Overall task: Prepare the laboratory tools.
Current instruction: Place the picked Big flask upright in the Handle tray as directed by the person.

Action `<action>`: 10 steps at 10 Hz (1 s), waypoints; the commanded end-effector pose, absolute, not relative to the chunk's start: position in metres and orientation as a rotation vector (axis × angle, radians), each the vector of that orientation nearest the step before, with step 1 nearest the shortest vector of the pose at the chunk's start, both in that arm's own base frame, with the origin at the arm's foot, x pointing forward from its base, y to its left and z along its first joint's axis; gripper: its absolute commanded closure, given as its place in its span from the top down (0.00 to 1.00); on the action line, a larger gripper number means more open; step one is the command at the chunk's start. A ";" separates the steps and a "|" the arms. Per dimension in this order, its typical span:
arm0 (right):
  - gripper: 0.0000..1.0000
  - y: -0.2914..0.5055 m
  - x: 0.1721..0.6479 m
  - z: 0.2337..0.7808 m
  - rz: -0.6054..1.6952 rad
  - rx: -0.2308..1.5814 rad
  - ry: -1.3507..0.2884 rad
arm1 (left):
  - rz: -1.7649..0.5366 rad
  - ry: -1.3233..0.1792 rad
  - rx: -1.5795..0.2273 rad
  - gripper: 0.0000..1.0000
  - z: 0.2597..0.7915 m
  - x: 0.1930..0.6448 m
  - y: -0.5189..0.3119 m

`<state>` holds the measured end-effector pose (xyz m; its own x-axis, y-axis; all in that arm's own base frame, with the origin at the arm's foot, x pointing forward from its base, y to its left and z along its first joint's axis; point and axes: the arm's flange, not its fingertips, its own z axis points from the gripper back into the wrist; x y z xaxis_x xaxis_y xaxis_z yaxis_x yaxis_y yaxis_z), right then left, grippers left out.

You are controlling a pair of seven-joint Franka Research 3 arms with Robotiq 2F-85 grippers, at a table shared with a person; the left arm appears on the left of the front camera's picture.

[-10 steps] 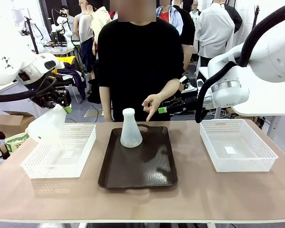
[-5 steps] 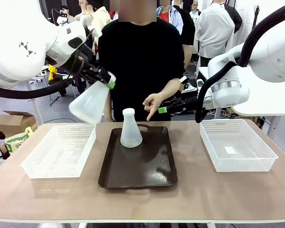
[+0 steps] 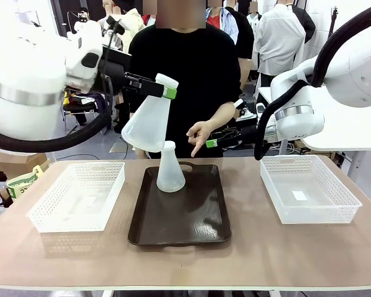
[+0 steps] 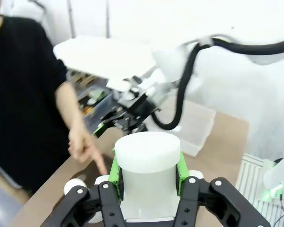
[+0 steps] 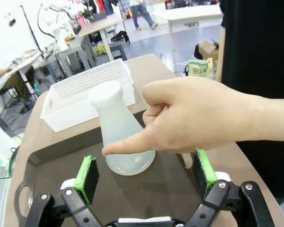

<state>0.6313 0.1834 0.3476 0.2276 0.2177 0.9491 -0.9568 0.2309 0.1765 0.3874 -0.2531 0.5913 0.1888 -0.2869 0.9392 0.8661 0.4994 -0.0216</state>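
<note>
Left basket [image 3: 79, 195] sits at the table's left end. Above and to its right, the left gripper [image 3: 165, 86] is clamped on the neck of one flask [image 3: 149, 120] — held in the air, tilted, wide base hanging down-left over the far end of the tray [image 3: 180, 213]. In the left wrist view the green pads [image 4: 115, 169] press both sides of that flask's neck [image 4: 147, 170].

Second flask [image 3: 170, 168] stands upright on the dark brown tray at its far end, just below the raised one; can't tell whether the two touch.

The person's hand [image 3: 199, 135] is behind the tray, index finger pointing down toward the standing flask — other fingers curled, holding nothing. Right wrist view: the hand [image 5: 194, 118] sits in front of the flask [image 5: 120, 132], fingertip at its lower body.

Right gripper [image 3: 211, 143] hovers just right of the hand, jaws spread wide, nothing between them. Right basket [image 3: 308, 189] is at the table's right end.
</note>
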 end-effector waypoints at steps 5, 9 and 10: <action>1.00 0.183 0.630 0.347 1.023 0.969 -0.968 | -0.897 -1.090 -0.653 0.00 0.591 0.387 -0.253; 1.00 0.183 0.630 0.347 1.023 0.969 -0.968 | -1.001 -1.065 -0.804 0.00 0.517 0.396 -0.287; 1.00 0.183 0.630 0.347 1.023 0.969 -0.968 | -1.021 -1.095 -0.859 0.00 0.497 0.398 -0.299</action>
